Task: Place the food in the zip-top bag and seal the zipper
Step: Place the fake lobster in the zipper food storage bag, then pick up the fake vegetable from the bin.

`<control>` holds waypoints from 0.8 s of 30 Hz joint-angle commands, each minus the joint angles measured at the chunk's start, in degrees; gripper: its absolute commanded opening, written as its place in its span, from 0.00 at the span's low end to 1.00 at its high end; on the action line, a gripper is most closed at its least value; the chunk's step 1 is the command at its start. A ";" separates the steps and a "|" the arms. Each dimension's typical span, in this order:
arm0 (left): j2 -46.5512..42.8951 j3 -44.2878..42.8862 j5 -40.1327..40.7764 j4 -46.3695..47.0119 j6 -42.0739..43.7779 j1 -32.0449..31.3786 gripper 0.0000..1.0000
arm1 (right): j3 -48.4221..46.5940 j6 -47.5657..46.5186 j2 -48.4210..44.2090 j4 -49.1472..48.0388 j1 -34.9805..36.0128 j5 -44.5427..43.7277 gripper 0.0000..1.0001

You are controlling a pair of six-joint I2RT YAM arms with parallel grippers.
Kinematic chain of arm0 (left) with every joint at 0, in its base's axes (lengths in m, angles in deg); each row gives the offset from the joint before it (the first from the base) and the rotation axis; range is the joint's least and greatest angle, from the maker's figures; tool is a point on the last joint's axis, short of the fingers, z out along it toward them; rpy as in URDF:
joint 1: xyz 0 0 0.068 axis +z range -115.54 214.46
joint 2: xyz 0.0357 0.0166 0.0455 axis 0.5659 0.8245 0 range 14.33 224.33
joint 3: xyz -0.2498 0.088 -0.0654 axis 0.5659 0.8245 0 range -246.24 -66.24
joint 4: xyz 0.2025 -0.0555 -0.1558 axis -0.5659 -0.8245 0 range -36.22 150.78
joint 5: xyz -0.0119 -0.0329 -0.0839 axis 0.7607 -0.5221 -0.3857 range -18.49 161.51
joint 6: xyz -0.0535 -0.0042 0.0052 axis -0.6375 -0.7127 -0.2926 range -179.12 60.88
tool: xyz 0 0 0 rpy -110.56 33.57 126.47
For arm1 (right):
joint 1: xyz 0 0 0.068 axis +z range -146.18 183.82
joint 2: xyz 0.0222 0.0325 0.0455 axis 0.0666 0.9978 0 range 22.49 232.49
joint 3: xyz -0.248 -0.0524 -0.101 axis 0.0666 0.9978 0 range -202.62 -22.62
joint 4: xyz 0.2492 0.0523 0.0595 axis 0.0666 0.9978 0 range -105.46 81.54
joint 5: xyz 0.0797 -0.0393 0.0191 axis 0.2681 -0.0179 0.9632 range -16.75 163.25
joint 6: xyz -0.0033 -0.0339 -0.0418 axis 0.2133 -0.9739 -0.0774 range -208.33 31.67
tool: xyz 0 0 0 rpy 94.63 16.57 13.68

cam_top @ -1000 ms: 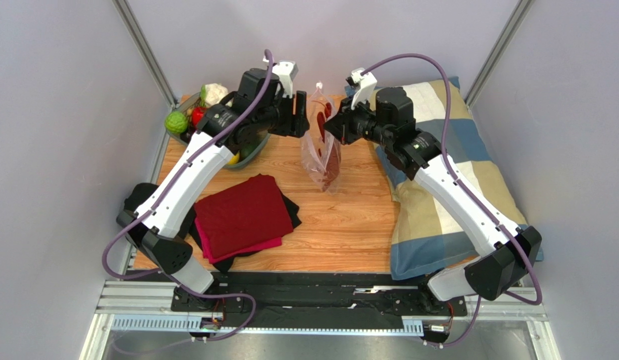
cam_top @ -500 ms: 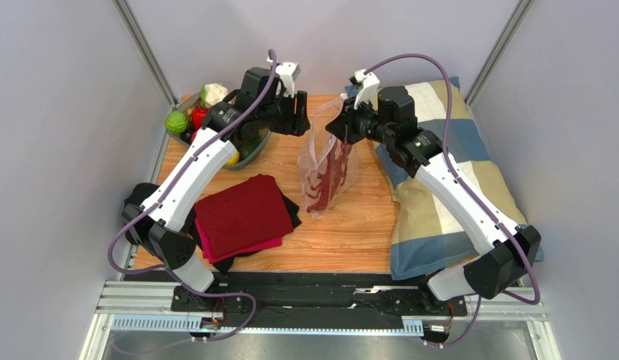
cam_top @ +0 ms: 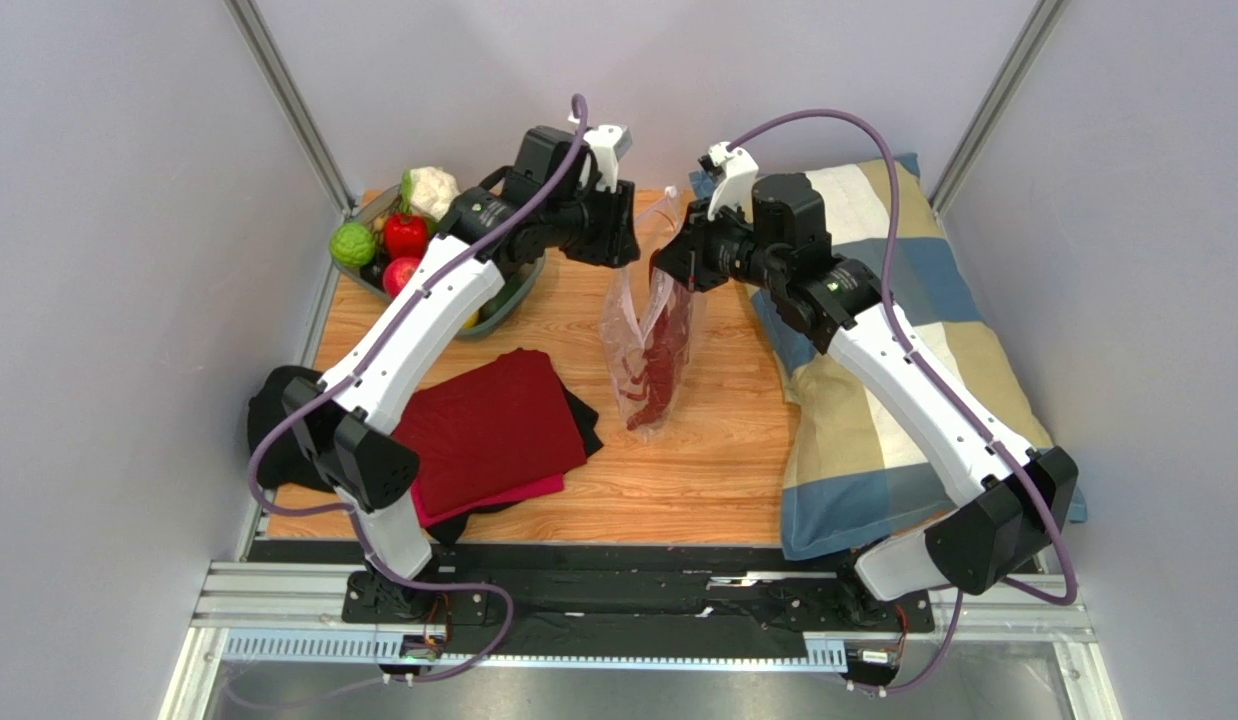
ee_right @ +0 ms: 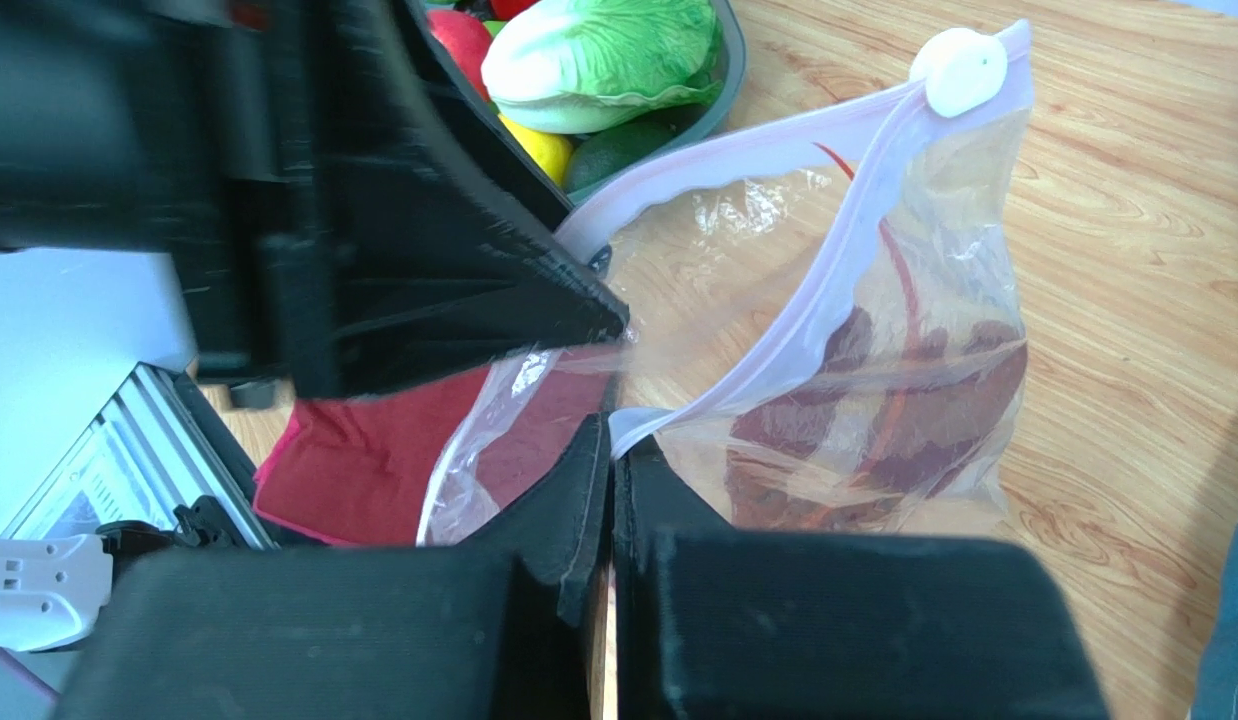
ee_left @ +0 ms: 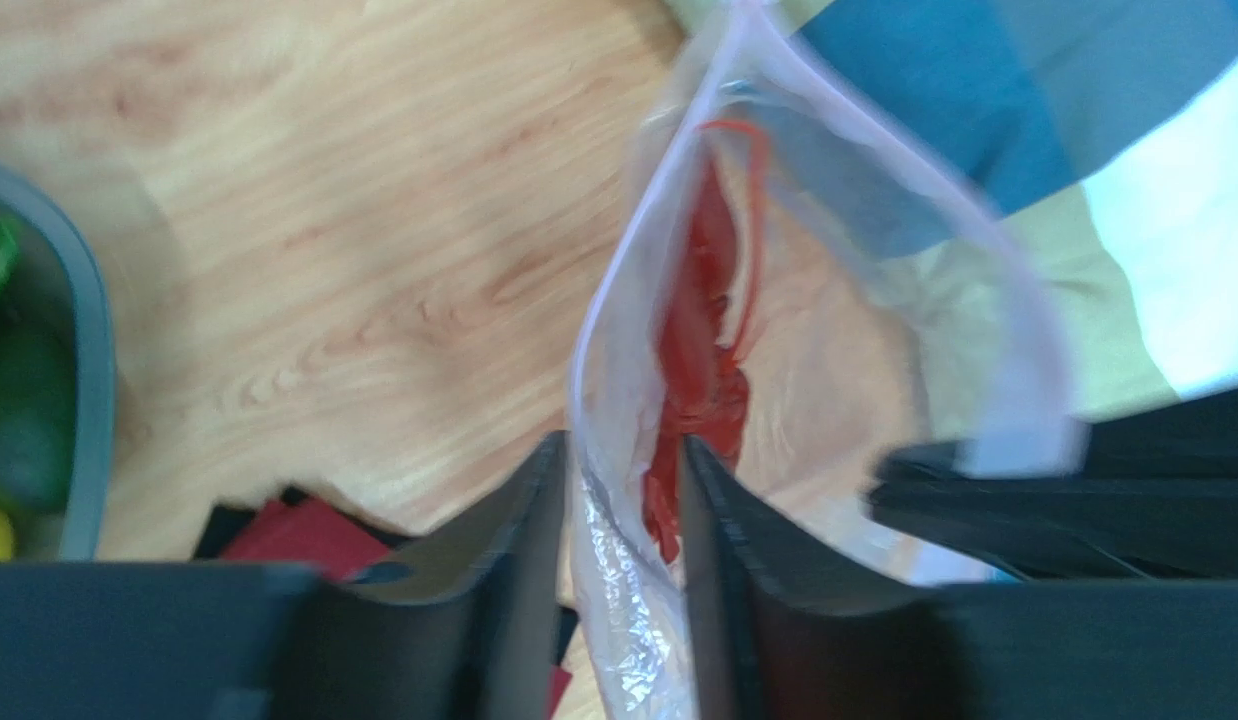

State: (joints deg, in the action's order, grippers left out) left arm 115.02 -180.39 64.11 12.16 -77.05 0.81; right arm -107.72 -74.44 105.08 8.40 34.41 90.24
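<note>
Inside the zip-top bag [cam_top: 625, 333], a dark-red lobster [cam_top: 664, 360].

Open clear bag [cam_top: 628, 323] — lobster [cam_top: 664, 357] inside

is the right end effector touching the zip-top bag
Touching. In the right wrist view the right end effector is shut, with the mouth edge of the zip-top bag pinched between its fingers.

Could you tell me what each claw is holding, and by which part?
The right claw is shut on the zip-top bag at its zipper edge. The left claw straddles the other lip, not clamped.
</note>
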 commanded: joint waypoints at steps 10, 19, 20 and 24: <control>-6.54 7.43 -14.56 7.47 0.19 11.93 0.73 | -1.56 0.52 -0.06 2.16 -1.94 -0.56 0.00; -11.66 13.61 -15.11 12.95 7.19 33.29 0.99 | -4.28 0.61 3.80 2.95 -2.02 2.69 0.00; -10.26 12.12 -11.88 10.07 7.99 35.65 0.99 | -4.63 0.70 4.07 3.04 -2.02 3.04 0.00; -7.17 12.46 -8.61 8.28 11.69 42.16 0.99 | -5.86 1.40 5.65 3.48 -2.02 4.27 0.00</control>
State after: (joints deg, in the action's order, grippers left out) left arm 105.86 -166.25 51.46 22.54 -71.28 39.50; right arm -110.30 -74.18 109.67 11.81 32.55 92.30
